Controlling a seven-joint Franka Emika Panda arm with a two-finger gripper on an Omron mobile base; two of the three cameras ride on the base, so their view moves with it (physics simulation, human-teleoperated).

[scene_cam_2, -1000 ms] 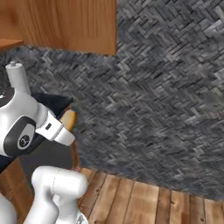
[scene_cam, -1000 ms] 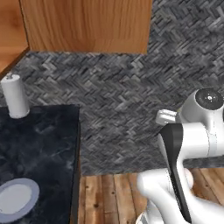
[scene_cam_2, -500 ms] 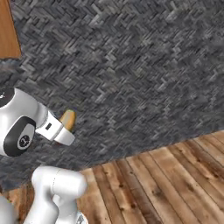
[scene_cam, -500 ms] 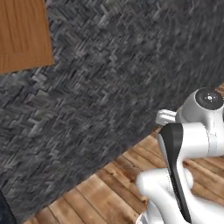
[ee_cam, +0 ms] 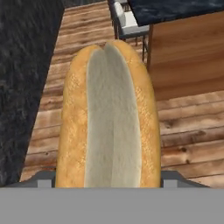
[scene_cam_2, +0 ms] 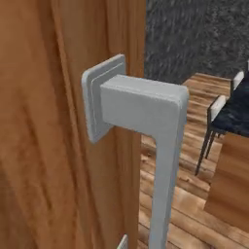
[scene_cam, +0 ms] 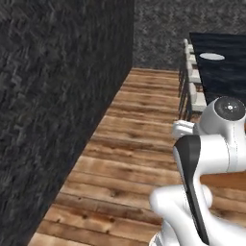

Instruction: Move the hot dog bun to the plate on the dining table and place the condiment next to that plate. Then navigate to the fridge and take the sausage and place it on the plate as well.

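**Pincer carries the bun toward the table**

Pincer point(ee_cam: 107, 186) jaws stand wide, closed on the hot dog bun point(ee_cam: 108, 118), which rises between them in the hand view: an oblong roll with a grainy golden-tan crust and a pale, smooth split down its middle. Beyond the bun lies a plank floor point(scene_cam: 129, 144) of warm, knotted wood. The dining table point(scene_cam: 223, 57), its top black and white-veined, stands at the far right of that floor in the left base view, a flat white plate point(scene_cam: 212, 56) resting on it. Pale-seated chairs point(scene_cam: 194, 93) line the table's left edge. A rough dark herringbone wall point(scene_cam: 57, 105) runs left of the table. Close to the right base camera, a blocky grey handle point(scene_cam_2: 151, 121) juts from a wood-grain panel point(scene_cam_2: 44, 146).
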